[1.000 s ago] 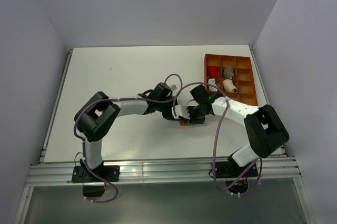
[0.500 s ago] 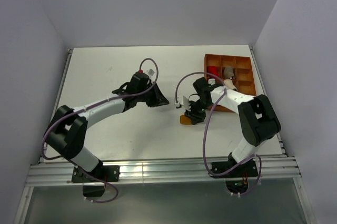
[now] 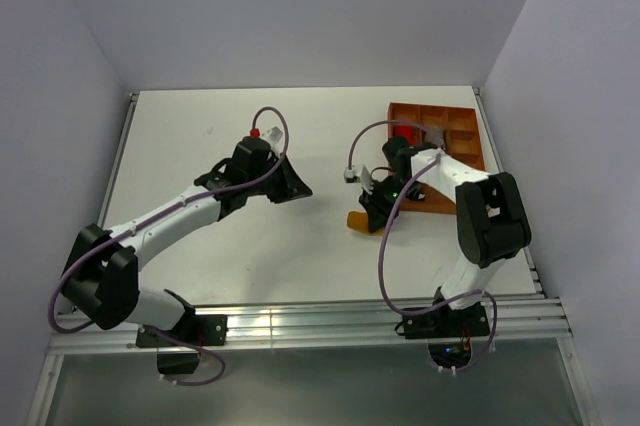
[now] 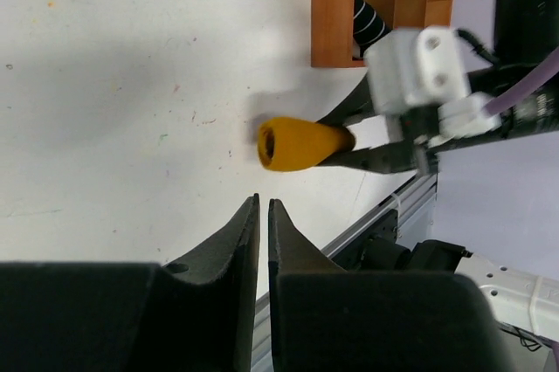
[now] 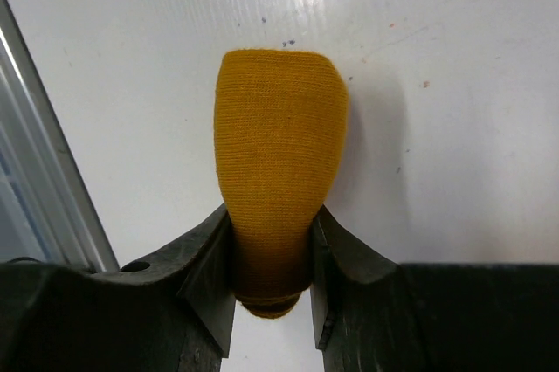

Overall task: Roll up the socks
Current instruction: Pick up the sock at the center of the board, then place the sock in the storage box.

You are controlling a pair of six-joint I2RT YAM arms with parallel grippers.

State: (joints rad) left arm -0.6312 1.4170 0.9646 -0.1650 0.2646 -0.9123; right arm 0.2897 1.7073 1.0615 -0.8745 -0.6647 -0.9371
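Nearest, both arm bases at the front edge of the table (image 3: 250,266). Fwd of them, right of centre, the R gripper (image 3: 368,214) is clamped on the mustard sock (image 3: 357,219), which is rolled into a short fat tube. R wrist cam shows both fingers pressed into its sides, most of the roll sticking out past the tips. Can't tell if the roll touches the table or hangs just above it. The L gripper (image 3: 297,189) is left of it, apart, fingers all but together w/ only a thin slit btwn, holding nothing, roll well beyond and below its tips. Farther back is the orange-brown tray (image 3: 430,106), R arm crossing its near-left part. The striped sock (image 4: 371,23) lies in a tray compartment; a red bundle (image 3: 404,132) is in another.
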